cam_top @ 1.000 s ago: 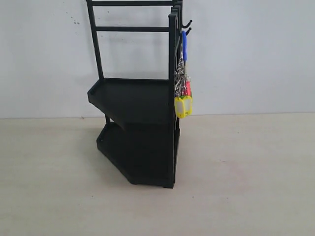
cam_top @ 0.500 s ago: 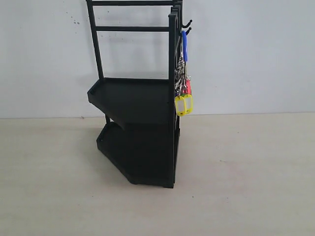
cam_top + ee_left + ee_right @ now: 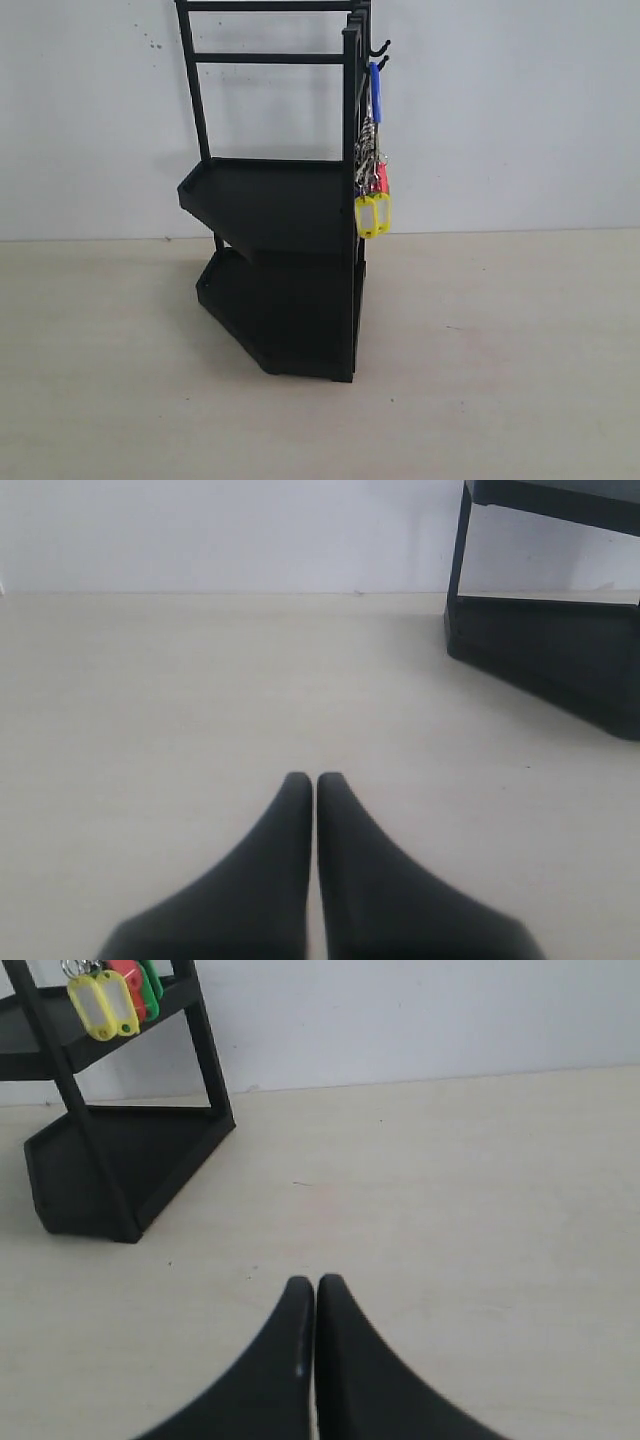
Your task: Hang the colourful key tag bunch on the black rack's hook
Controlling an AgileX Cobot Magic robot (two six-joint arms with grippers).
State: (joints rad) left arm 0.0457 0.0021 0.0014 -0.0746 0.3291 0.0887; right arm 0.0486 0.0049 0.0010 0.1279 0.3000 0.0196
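Observation:
The black rack [image 3: 285, 250] stands on the table against the white wall. The colourful key tag bunch [image 3: 371, 190] hangs by its blue-sleeved ring from the lower hook [image 3: 380, 62] at the rack's upper right; a second hook sits just above. Yellow, red and green tags [image 3: 110, 995] show beside the rack's tray in the right wrist view. Neither arm appears in the exterior view. My left gripper [image 3: 315, 778] is shut and empty above bare table, with the rack's base [image 3: 560, 660] far off. My right gripper [image 3: 314, 1282] is shut and empty too, well away from the rack [image 3: 110, 1170].
A pale tabletop [image 3: 500, 380] stretches around the rack, and a white wall [image 3: 500, 120] rises behind it. Nothing else lies on the table.
The hanging bunch has swung slightly on the hook; the yellow tag has turned a little. The rack has not moved.

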